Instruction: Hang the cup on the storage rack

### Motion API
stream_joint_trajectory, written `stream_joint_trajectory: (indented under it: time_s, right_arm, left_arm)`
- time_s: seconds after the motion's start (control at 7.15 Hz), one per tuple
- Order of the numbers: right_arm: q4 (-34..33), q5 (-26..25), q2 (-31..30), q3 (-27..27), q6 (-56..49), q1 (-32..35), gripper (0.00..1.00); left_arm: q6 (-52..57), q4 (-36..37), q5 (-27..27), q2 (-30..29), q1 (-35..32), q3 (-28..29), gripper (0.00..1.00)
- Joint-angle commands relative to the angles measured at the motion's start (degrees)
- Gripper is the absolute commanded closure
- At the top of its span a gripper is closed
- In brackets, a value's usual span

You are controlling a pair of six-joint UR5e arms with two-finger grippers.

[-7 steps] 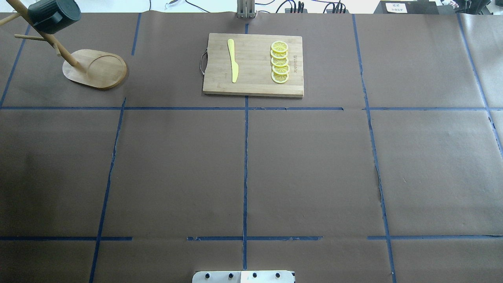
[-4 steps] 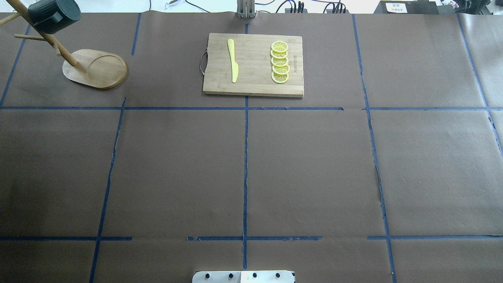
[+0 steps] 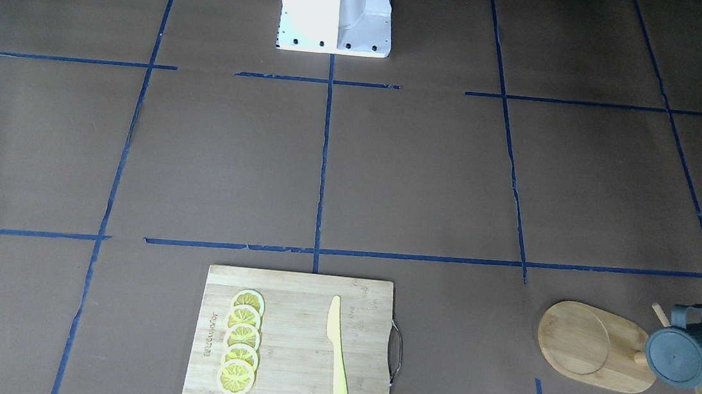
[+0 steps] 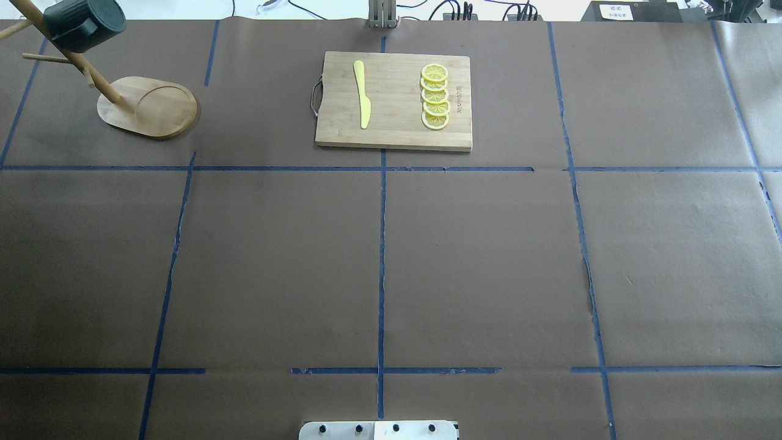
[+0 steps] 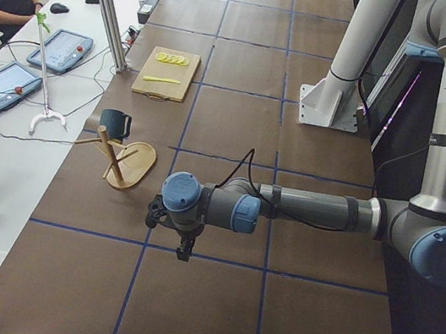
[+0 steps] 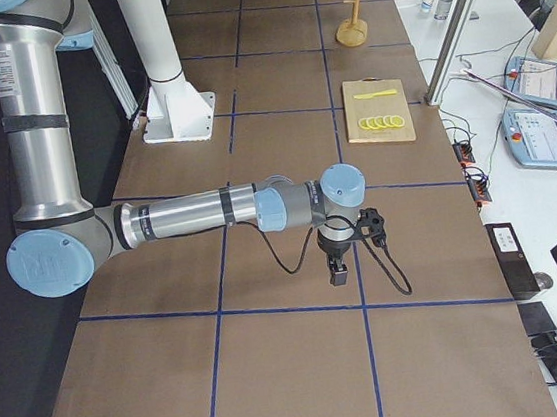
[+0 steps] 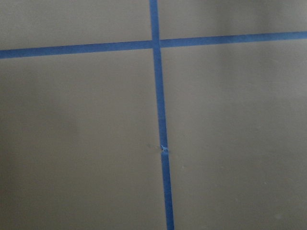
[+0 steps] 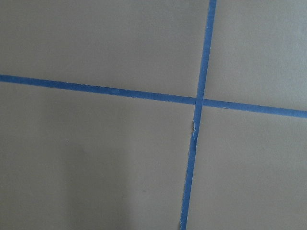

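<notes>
The dark blue-grey cup (image 4: 82, 24) sits mouth-first over a peg of the bamboo storage rack (image 4: 149, 107) at the table's far left corner. Both also show in the front-facing view, cup (image 3: 693, 355) and rack (image 3: 594, 346), and in the left view, cup (image 5: 115, 123) and rack (image 5: 131, 165). My left gripper (image 5: 183, 250) hangs low over the table, well apart from the rack. My right gripper (image 6: 338, 274) hangs over the table's other end. I cannot tell whether either is open or shut. Both wrist views show only brown paper and blue tape.
A rectangular bamboo cutting board (image 4: 394, 134) at the far middle holds a yellow knife (image 4: 362, 95) and several lemon slices (image 4: 435, 96). The robot's white base (image 3: 337, 9) stands at the near edge. An operator's bench with tablets (image 5: 58, 49) lies beyond the far edge.
</notes>
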Motion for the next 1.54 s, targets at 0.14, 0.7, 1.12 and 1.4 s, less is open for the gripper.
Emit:
stream_joint_trajectory:
  time_s: [0.14, 0.7, 1.12, 1.4]
  right_arm:
    - [-7.4, 0.5, 0.5, -0.1, -9.0, 4.1, 0.0]
    - [-7.7, 0.3, -2.6, -1.5, -13.4, 6.3, 0.0]
    - [-6.6, -0.2, -3.4, -3.0, -13.3, 6.3, 0.0]
    - [-3.7, -0.4, -3.5, -3.2, -13.5, 6.3, 0.0]
  left_arm:
    - [0.4, 5.9, -0.2, 2.2, -1.2, -5.6, 0.0]
    - [0.3, 5.9, 0.3, 2.2, -1.3, -8.9, 0.0]
    - [-0.2, 4.4, 0.3, 2.3, -1.2, -8.0, 0.0]
    - [0.3, 4.3, 6.2, 1.9, -1.2, -7.3, 0.0]
